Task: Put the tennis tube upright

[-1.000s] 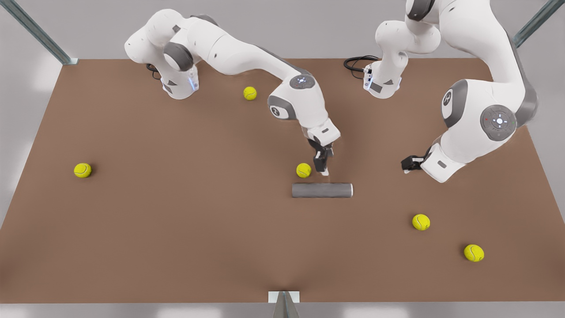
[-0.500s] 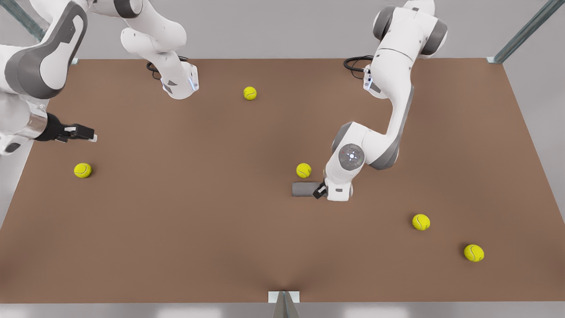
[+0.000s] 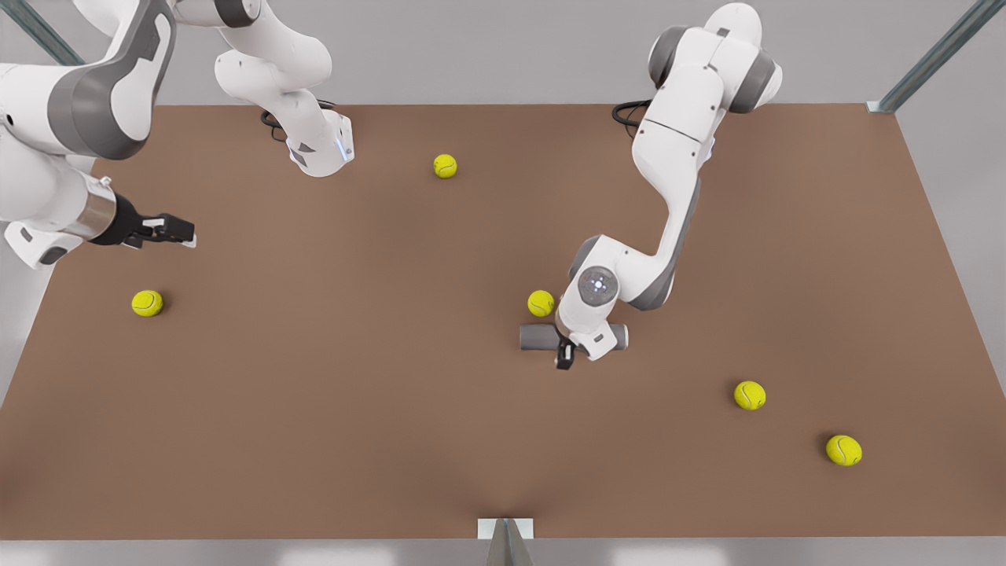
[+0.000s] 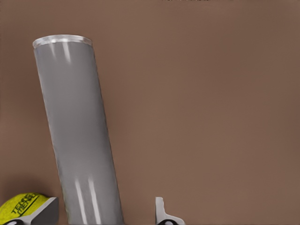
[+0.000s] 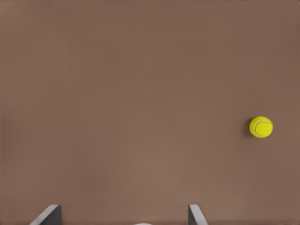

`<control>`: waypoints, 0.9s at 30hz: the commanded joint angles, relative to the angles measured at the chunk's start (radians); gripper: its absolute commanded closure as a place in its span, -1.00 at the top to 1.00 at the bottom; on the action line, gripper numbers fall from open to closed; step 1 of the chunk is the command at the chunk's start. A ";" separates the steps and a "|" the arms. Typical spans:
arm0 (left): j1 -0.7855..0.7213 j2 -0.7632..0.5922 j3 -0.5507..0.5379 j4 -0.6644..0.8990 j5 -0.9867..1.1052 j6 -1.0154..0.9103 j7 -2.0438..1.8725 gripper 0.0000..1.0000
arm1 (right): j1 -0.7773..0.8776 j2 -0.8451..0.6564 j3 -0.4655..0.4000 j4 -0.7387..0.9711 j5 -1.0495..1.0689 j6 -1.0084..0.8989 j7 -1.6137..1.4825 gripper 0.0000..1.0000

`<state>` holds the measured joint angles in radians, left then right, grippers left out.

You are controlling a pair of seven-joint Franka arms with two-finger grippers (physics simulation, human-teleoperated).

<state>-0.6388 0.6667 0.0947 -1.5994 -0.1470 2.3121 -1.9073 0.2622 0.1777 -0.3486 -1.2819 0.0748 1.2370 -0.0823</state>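
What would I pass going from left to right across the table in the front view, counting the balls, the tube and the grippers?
Tennis ball → right gripper, open, waiting above the table → far ball → ball just behind the tube → tennis tube, lying flat with the open left gripper at it → ball → ball.

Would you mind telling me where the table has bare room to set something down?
The widest bare stretch lies between the ball at the front view's left and the lying tennis tube. The near edge of the table is bare too. It is crowded at the tube: the open left gripper and another ball. The open right gripper waits.
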 commanded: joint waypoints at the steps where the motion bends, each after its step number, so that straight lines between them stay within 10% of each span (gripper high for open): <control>1: -0.002 0.001 0.000 -0.011 0.004 0.024 -0.492 1.00 | 0.000 0.000 -0.001 -0.001 0.002 -0.001 0.053 1.00; 27: -0.009 -0.004 0.028 -0.097 0.047 -0.022 -0.288 1.00 | 0.006 0.016 -0.001 -0.002 0.006 0.001 0.053 1.00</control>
<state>-0.6473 0.6636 0.1226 -1.6964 -0.1028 2.2972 -2.2121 0.2681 0.1926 -0.3487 -1.2846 0.0795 1.2380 -0.0406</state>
